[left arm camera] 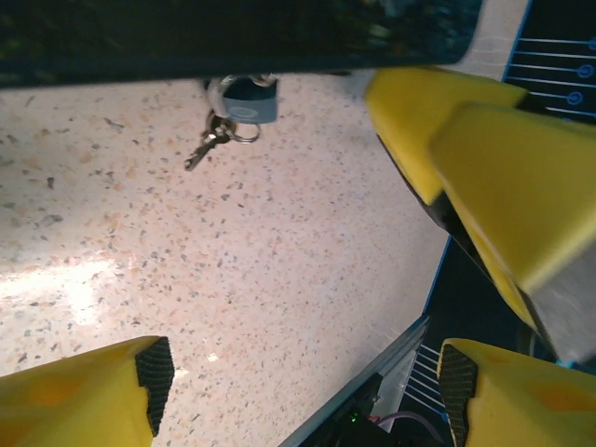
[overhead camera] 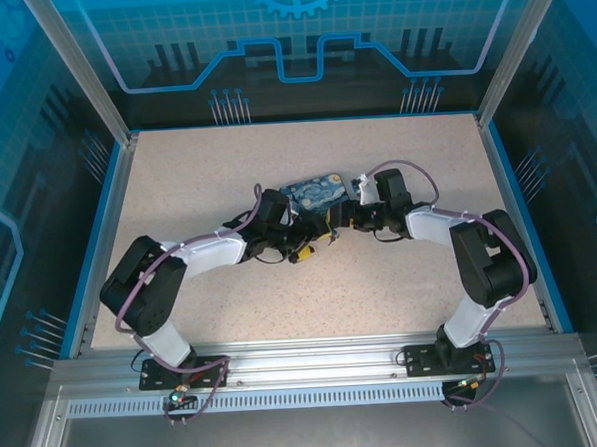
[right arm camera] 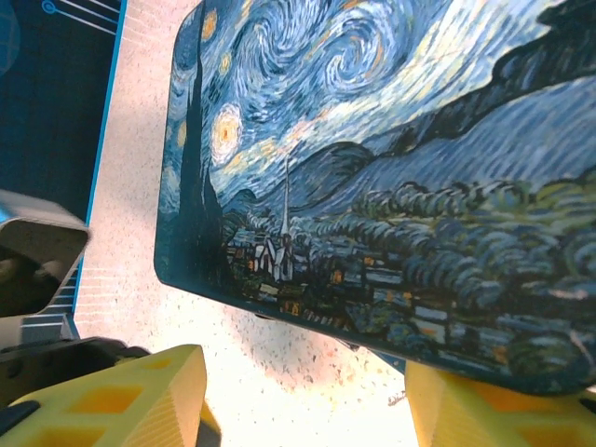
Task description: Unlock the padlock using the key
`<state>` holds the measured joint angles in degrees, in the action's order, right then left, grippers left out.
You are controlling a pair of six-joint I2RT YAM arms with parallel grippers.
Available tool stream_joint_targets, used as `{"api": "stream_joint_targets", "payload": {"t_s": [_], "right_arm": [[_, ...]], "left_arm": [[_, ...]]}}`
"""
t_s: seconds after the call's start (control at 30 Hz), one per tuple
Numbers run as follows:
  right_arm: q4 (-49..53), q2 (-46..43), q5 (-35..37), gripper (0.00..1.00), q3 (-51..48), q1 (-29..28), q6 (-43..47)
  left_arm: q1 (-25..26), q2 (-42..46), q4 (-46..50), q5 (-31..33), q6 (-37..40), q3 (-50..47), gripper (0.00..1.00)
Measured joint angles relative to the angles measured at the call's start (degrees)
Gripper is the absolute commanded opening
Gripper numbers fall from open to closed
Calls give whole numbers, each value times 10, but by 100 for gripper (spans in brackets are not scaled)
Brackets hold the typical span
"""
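Note:
In the left wrist view the small silvery padlock (left arm camera: pixel 248 101) sits right at the lower edge of the dark-blue painted box (left arm camera: pixel 233 33). A ring with the thin silvery key (left arm camera: pixel 207 147) lies on the table next to it. My left gripper (left arm camera: pixel 305 382) is open, well short of the padlock, with bare table between its fingertips. My right gripper (right arm camera: pixel 303 410) is open too, its yellow fingers (right arm camera: pixel 140 391) at the near edge of the box (right arm camera: pixel 391 158). From above, the two grippers, left (overhead camera: pixel 305 249) and right (overhead camera: pixel 344 221), meet just in front of the box (overhead camera: pixel 315 191).
The right arm's yellow fingers (left arm camera: pixel 466 140) crowd the right side of the left wrist view, close to the padlock. The speckled table (overhead camera: pixel 283 304) is ringed by a blue rim (overhead camera: pixel 112 193) and metal posts. Part of the left arm (right arm camera: pixel 37 251) shows beside the box.

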<state>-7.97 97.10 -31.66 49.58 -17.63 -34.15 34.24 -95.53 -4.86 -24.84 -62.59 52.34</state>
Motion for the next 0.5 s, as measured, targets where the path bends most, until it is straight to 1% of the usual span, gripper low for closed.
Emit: {"api": "stream_joint_targets", "payload": {"t_s": [0.2, 0.27, 0.3, 0.5], "right_arm": [[0, 18, 4, 59, 38, 0, 0], [0, 28, 5, 59, 52, 0, 0], [-1, 31, 7, 59, 56, 0, 0], [5, 27, 13, 59, 53, -1, 1]], "left_arm": [[-4, 26, 13, 6, 13, 0, 86], [-7, 28, 14, 9, 18, 0, 95], [-9, 29, 14, 11, 18, 0, 98], [-24, 40, 16, 25, 31, 0, 99]]}}
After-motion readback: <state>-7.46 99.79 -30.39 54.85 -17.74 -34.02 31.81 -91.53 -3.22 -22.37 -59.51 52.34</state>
